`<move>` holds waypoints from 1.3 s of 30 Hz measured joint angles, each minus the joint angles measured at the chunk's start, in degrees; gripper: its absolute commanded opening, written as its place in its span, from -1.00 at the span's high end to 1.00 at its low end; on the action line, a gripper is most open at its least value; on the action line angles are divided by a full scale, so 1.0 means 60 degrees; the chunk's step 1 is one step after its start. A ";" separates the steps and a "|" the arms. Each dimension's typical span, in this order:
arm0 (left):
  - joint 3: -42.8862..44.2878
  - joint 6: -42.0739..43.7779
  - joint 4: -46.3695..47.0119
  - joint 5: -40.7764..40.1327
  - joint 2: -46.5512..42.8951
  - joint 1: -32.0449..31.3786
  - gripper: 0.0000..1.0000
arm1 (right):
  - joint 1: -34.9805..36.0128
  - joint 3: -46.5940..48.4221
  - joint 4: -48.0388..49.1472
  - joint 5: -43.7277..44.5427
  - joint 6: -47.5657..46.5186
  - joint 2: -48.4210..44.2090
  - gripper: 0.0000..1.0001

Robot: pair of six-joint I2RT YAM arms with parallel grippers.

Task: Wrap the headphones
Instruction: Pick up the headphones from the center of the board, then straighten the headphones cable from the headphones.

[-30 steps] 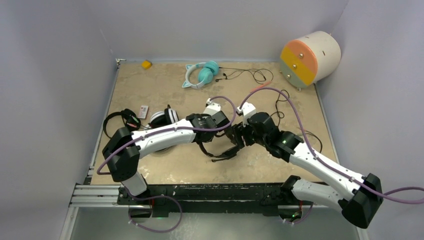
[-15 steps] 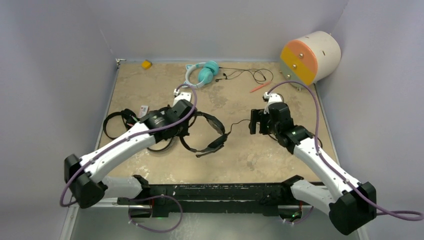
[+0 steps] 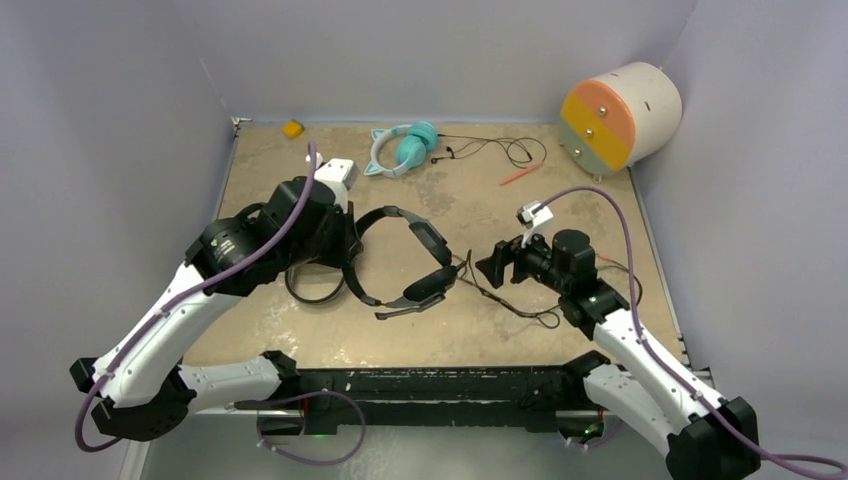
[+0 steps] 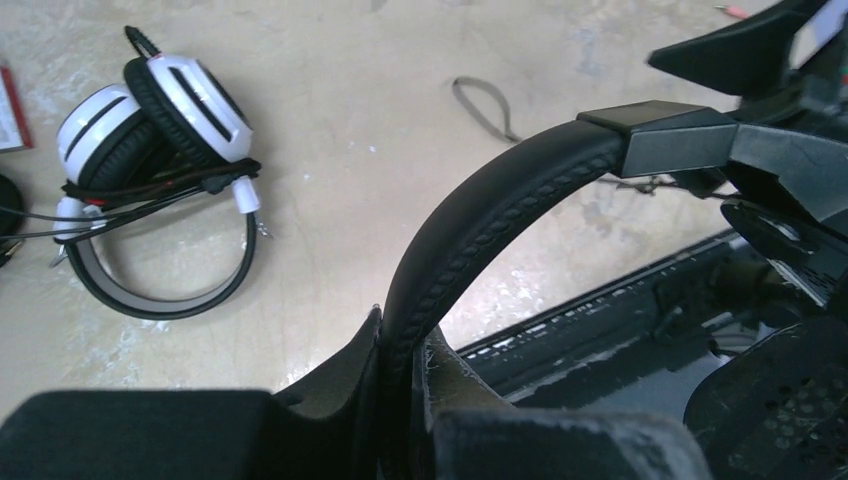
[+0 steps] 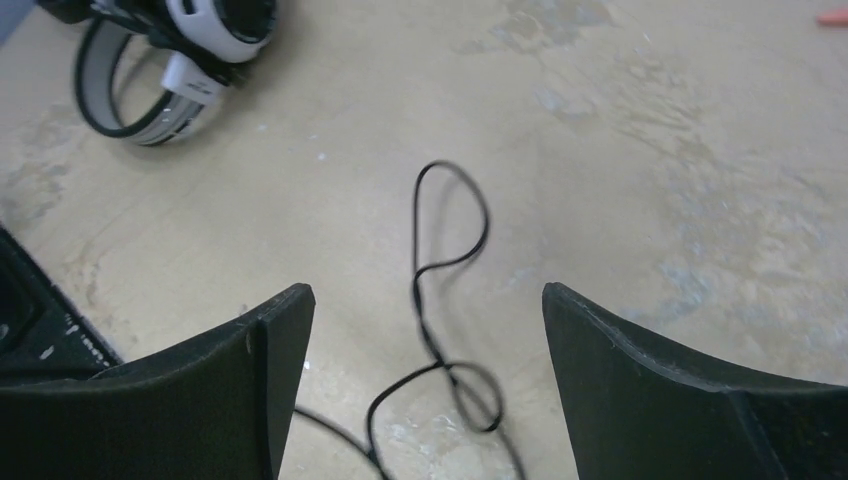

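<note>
One white headset (image 4: 185, 95) looked wrapped; left gripper (image 4: 400, 372) clamped a black headset (image 4: 480, 222), right gripper (image 5: 425, 300) gaped above its loose cable (image 5: 486, 222).

4 headsets in view: teal headset (image 3: 402, 150), 2 black headsets (image 3: 432, 240), white-and-black headset (image 4: 185, 100). 1 each: round pastel drum (image 3: 620, 115), thin red stick (image 3: 520, 176), small yellow block (image 3: 292, 128), red card (image 4: 6, 110). 2 robot arms: left arm (image 3: 180, 310), right arm (image 3: 640, 350).
</note>
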 measured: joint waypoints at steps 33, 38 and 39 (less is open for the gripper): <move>0.4324 0.0732 -0.0969 -0.0036 0.2317 0.0135 1.00 | 0.0007 -0.1115 0.3195 -0.2958 0.0219 -0.1184 -0.33; 0.4353 0.0769 -0.1049 -0.0066 0.2339 0.0233 1.00 | 0.0000 -0.0907 0.2452 -0.1497 0.0280 -0.1989 -0.40; 0.4353 0.0772 -0.1064 -0.0073 0.2339 0.0255 1.00 | 0.0000 -0.0940 0.2375 -0.1461 0.0255 -0.2313 -0.40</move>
